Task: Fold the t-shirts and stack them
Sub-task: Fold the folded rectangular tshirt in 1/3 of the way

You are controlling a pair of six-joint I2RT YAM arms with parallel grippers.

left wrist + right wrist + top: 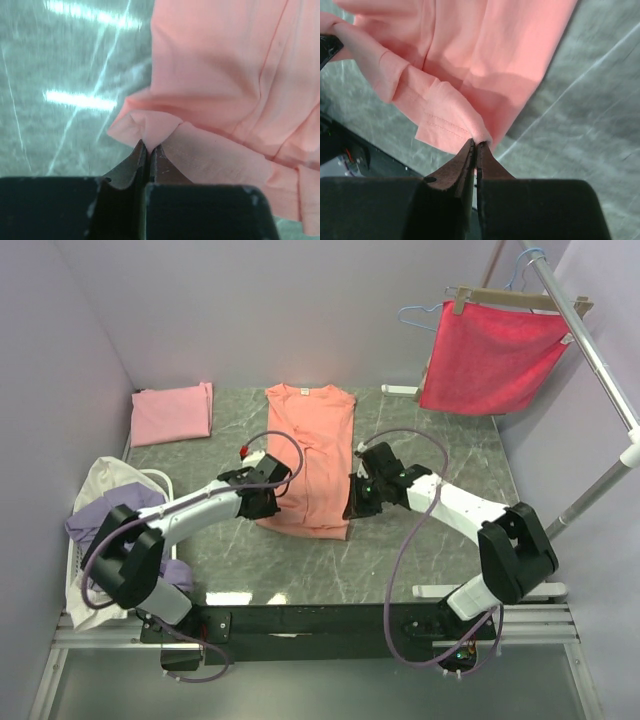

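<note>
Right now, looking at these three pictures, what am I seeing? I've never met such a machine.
Two robot arms are bolted to a grey marbled table. The wide picture looks down from above; the other two come from a camera on each wrist. A salmon-orange t-shirt lies in the middle. The left arm and right arm each have jaws shut on a near corner of it. A folded pink t-shirt lies back left; a crimson cloth hangs back right.
</note>
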